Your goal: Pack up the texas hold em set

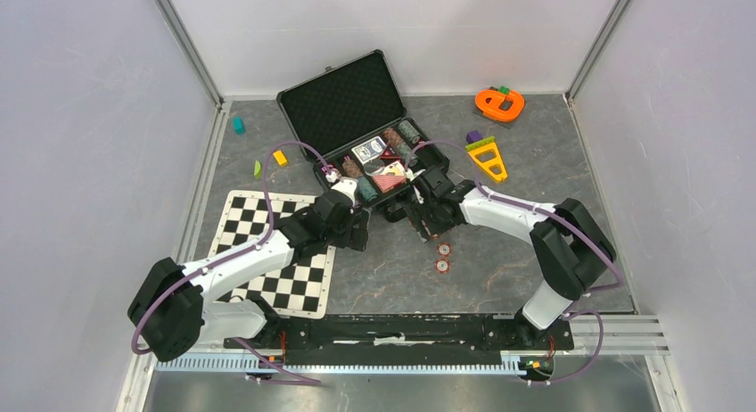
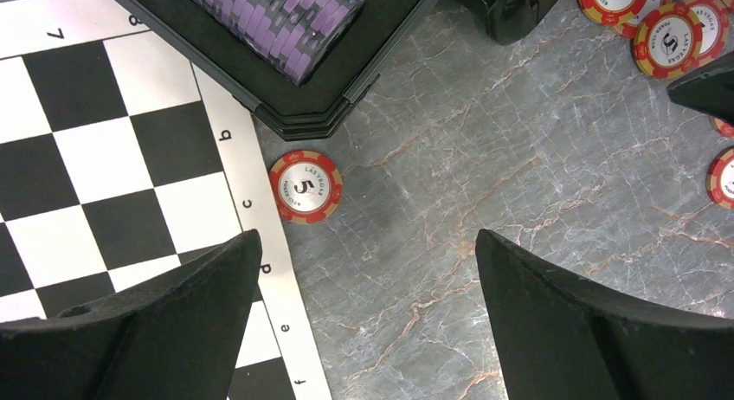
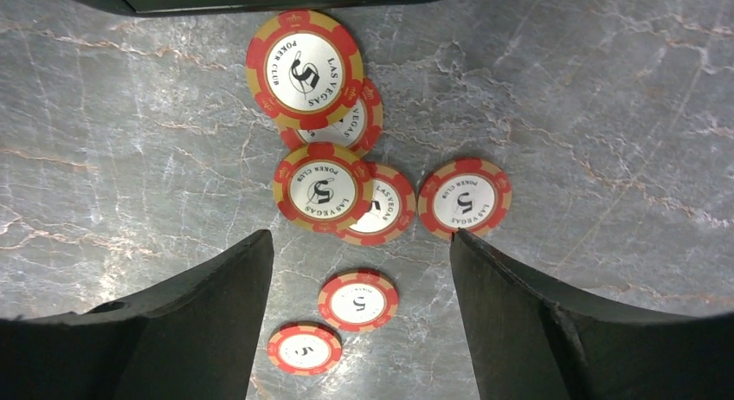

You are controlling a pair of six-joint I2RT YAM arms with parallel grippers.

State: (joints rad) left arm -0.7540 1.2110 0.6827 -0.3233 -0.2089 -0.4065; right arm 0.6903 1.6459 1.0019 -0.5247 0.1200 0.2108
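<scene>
The black briefcase (image 1: 343,98) lies open at the back, with coloured chip stacks (image 1: 398,140) and card decks (image 1: 368,150) in its foam base. A purple chip stack (image 2: 277,15) sits in the case corner. My left gripper (image 2: 365,244) hangs open over bare table, just short of one red-white poker chip (image 2: 305,186) beside the mat. My right gripper (image 3: 359,240) is open above several loose red-white chips (image 3: 322,188). Two of these chips (image 3: 358,300) lie on the table between its fingers, untouched. In the top view both grippers (image 1: 360,234) (image 1: 426,226) sit at the case's front edge.
The black-white checkered mat (image 1: 276,251) lies left of the left gripper and touches the case corner (image 2: 303,114). An orange toy (image 1: 499,103) and a yellow toy (image 1: 488,158) lie at the back right. Small coloured blocks (image 1: 238,124) lie at the back left.
</scene>
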